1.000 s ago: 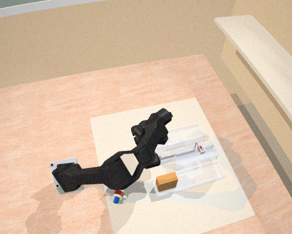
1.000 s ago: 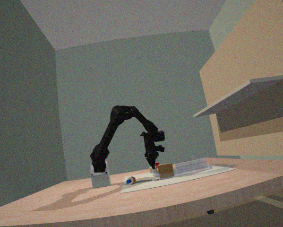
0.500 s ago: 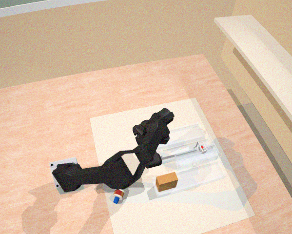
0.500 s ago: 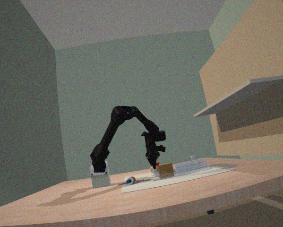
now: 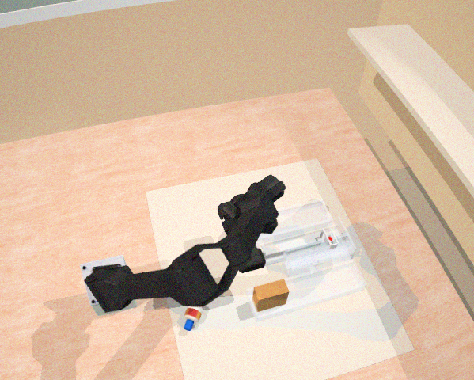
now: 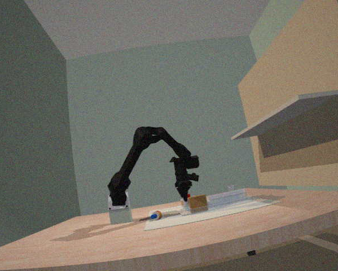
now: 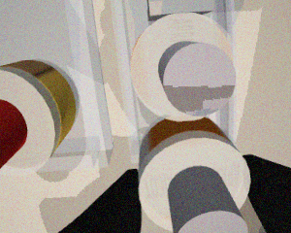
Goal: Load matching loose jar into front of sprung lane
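On the counter (image 5: pixel 85 184) (image 6: pixel 75 233), the arm's pale base (image 5: pixel 118 261) (image 6: pixel 121 217) stands at the far left in the top view. Next comes a blue-capped jar (image 5: pixel 192 314) (image 6: pixel 156 215), lying tipped on the cream mat (image 5: pixel 310 347) (image 6: pixel 163 224).

In the wrist view, left to right: a red-capped jar (image 7: pixel 24 126) stands in a neighboring clear lane; then the black hand (image 7: pixel 190 173) pinches the grey-capped loose jar (image 7: pixel 194 180), at the front of the sprung lane (image 7: pixel 121 63). Just ahead of it, inside that lane, is the matching grey-capped old jar (image 7: pixel 184 63).

Right of the blue-capped jar in the top view, an orange-brown block (image 5: pixel 271 295) (image 6: pixel 198 203) sits at the clear rack's near front corner.
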Robot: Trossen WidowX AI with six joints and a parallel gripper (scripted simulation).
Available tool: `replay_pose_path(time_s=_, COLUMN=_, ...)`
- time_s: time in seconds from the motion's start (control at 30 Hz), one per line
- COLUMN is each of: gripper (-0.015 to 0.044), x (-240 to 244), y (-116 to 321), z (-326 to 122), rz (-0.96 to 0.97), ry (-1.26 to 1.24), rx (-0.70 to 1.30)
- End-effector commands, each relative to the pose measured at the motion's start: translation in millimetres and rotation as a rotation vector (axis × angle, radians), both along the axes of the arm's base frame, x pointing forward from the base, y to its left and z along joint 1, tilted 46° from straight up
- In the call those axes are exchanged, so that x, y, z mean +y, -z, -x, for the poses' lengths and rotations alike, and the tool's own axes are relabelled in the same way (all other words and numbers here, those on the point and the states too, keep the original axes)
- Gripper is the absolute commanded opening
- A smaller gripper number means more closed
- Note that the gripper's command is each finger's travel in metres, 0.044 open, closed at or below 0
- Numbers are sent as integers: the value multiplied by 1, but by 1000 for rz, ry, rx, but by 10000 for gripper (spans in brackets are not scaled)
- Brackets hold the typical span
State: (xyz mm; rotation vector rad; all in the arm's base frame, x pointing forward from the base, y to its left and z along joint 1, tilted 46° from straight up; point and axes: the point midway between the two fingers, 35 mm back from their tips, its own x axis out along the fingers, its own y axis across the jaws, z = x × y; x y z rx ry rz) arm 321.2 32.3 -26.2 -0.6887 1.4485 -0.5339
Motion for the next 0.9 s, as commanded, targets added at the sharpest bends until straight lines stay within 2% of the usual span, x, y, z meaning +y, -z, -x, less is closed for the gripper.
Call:
replay_pose_path(time_s=0.0, gripper=0, x=1, y=-2, z=-9, rz=1, ry=-4, rx=-23)
replay_pose_path(time_s=0.87, gripper=0, x=2, y=-4, z=-20, rz=1, ry=-4, rx=-23)
